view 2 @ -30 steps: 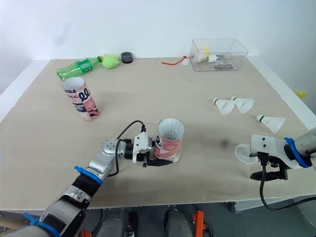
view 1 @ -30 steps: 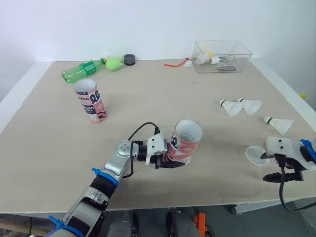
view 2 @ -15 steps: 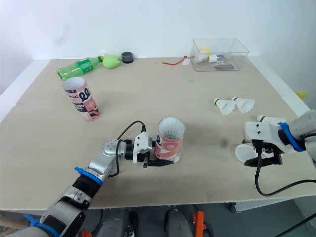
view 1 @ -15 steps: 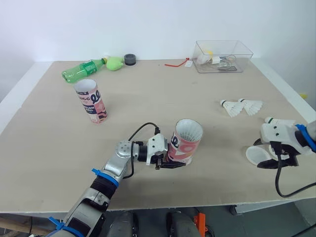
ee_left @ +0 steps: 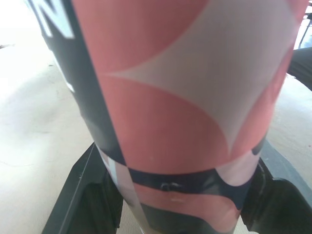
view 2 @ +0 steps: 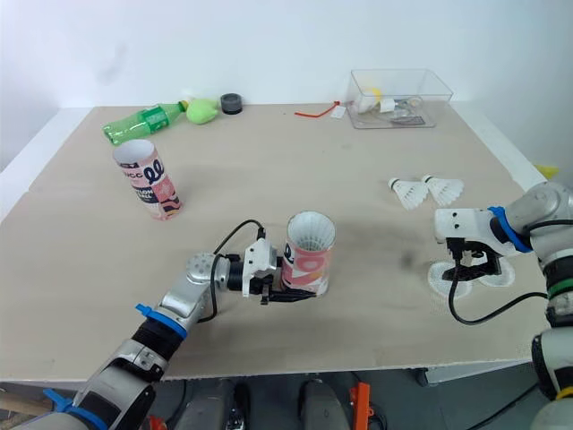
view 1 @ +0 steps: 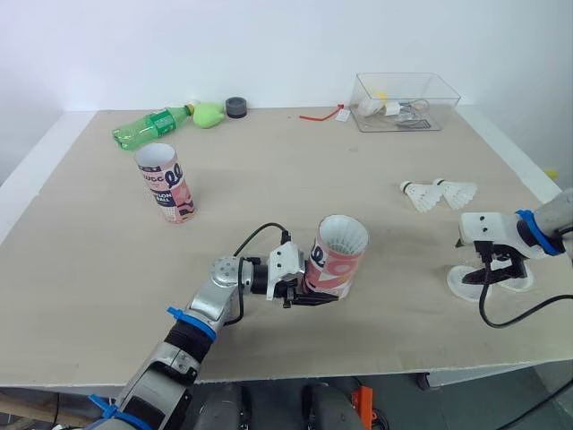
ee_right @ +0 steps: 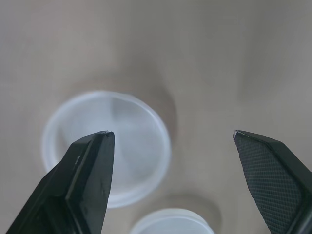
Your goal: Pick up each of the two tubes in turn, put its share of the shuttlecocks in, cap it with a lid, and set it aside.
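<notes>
Head view: our left pincer [view 1: 313, 294] is clamped on the base of a tube [view 1: 338, 255] near the middle of the counter's [view 1: 269, 179] front edge. The second tube [view 1: 166, 184] stands toward the left edge. Our right pincer [view 1: 500, 269] hangs over two lids [view 1: 467, 283] by the right edge.

Left wrist view: black fingers [ee_left: 80, 195] hug that tube on both sides.

Right wrist view: fingers [ee_right: 87, 180] spread wide open above one of the lids.
</notes>
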